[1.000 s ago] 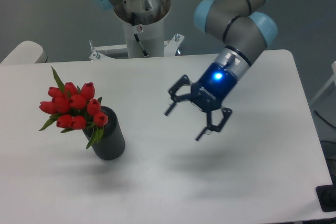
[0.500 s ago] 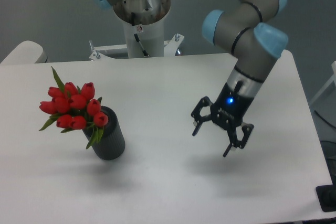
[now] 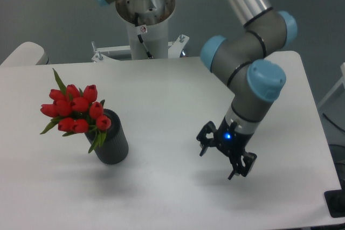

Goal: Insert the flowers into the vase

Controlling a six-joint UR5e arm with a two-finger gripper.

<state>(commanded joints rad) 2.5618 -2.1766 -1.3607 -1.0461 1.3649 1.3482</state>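
The gripper [image 3: 219, 160] has swung away to the right and dropped low over the table [image 3: 161, 84], fingers spread and holding nothing, well apart from the vase [image 3: 112, 139] on the left, so the insertion looks done and the arm seems to be retreating. The flowers [image 3: 75, 109] stand in the vase: red buds bunched above its mouth, leaves spilling over the rim, the vase apparently leaning slightly.

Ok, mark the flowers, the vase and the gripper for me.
flowers [image 3: 75, 109], fixed camera, on the red buds in the middle of the bunch.
vase [image 3: 114, 145], fixed camera, on its dark grey side wall.
gripper [image 3: 218, 162], fixed camera, midway between its open fingertips.
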